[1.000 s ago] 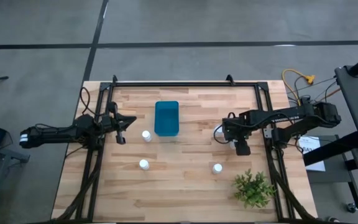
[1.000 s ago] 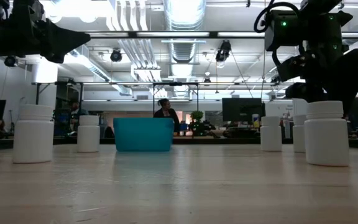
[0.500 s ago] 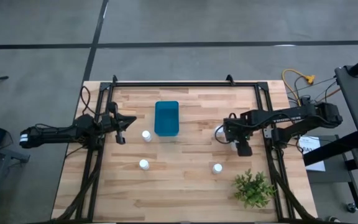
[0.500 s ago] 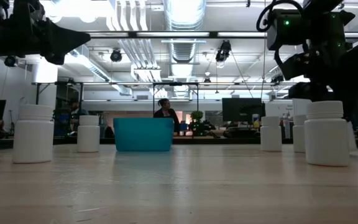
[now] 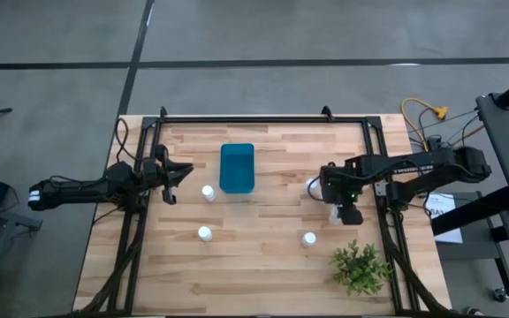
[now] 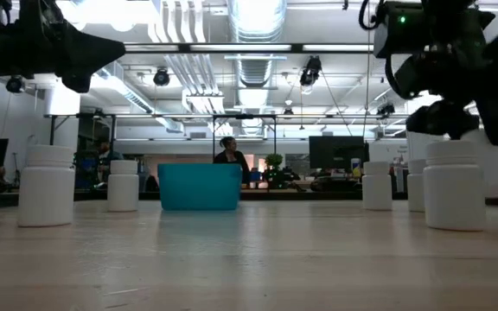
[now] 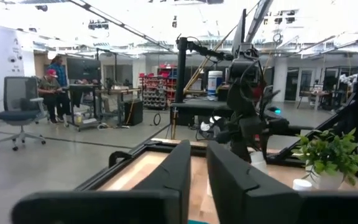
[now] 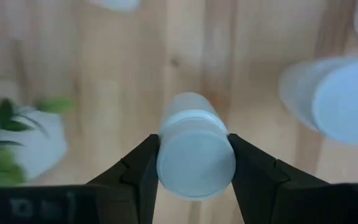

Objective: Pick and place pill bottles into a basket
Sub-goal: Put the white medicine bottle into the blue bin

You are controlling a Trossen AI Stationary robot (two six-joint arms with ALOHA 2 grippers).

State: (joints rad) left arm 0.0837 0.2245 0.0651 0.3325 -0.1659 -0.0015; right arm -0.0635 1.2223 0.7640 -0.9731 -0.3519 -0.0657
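The blue basket stands at the table's far middle. White pill bottles stand upright on the table: one beside the basket, one nearer, one near the plant, two at the right arm. My right gripper is shut on another pill bottle, which also shows in the low view. My left gripper hovers left of the basket, open by a narrow gap and empty. My right gripper pinches the bottle's upper part at the cap, between its two fingers, one on each side. The fingers come from above, pointing down, with the cap toward the wrist. The bottle hangs below the fingers, slightly tilted, its base lifted clear of the table.
A green plant in a white pot stands at the near right corner, close to the right gripper. Black frame rails run along the left, right and far sides. People show in the room beyond the table.
My right gripper has gone up and slightly toward the table's near edge with the bottle. The bottle, which stood on the table behind another one, is now lifted clear and slightly tilted.
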